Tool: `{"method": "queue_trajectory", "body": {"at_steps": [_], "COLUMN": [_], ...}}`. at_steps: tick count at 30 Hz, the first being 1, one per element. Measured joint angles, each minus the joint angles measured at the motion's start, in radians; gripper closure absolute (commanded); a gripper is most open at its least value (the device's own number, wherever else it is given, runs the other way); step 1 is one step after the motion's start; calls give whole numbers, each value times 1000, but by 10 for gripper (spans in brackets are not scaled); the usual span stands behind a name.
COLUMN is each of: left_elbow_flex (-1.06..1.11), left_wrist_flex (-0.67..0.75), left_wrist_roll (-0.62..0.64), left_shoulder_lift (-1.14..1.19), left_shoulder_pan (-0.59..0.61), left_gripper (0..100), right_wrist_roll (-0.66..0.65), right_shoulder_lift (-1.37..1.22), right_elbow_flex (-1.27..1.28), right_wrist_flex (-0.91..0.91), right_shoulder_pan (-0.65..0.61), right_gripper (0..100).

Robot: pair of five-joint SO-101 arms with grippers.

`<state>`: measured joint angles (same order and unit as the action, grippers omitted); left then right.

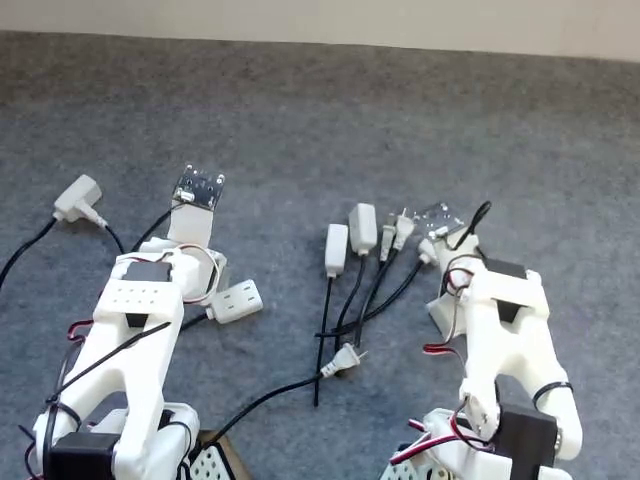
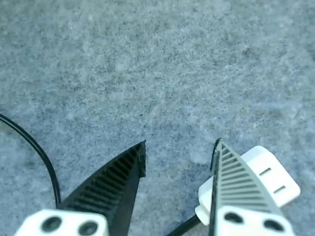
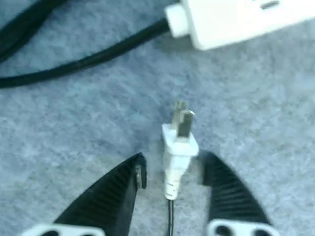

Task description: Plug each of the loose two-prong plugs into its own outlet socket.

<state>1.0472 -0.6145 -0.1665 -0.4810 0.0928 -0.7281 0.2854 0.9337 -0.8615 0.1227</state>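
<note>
My right gripper (image 3: 172,161) is open, its fingers on either side of a white two-prong plug (image 3: 179,142) that lies on the carpet with its prongs pointing away from me. Just beyond the prongs lies a white outlet socket (image 3: 236,19) on a black cable. My left gripper (image 2: 179,147) is open over bare carpet, with a white outlet socket (image 2: 268,177) lying right beside the outside of one finger. From above, that socket (image 1: 237,300) lies beside the left arm. Two more sockets (image 1: 336,248) (image 1: 362,228) and several plugs (image 1: 395,235) lie in the middle.
Black cables (image 1: 365,300) cross between the arms. One loose plug (image 1: 345,360) lies nearer the front. A white adapter (image 1: 78,198) on a cable sits at the far left. Grey carpet (image 1: 300,120) stretches behind everything.
</note>
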Motion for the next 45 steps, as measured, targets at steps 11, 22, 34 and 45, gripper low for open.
{"method": "queue_trajectory", "body": {"at_steps": [11,22,34,45], "left_elbow_flex": [0,0,0,0], "left_wrist_flex": [0,0,0,0], "left_wrist_roll": [0,0,0,0], "left_shoulder_lift": [0,0,0,0], "left_shoulder_pan": [0,0,0,0], "left_gripper": [766,766,766,766], "right_wrist_roll": [0,-37,-43,-81], "right_shoulder_lift": [0,0,0,0], "right_elbow_flex": [-2,-46,-46,-46], "right_wrist_flex": [-40,-219,-270,-299], "right_shoulder_pan": [-9,-12,-11,-11], "right_gripper": [967,846,846,852]}}
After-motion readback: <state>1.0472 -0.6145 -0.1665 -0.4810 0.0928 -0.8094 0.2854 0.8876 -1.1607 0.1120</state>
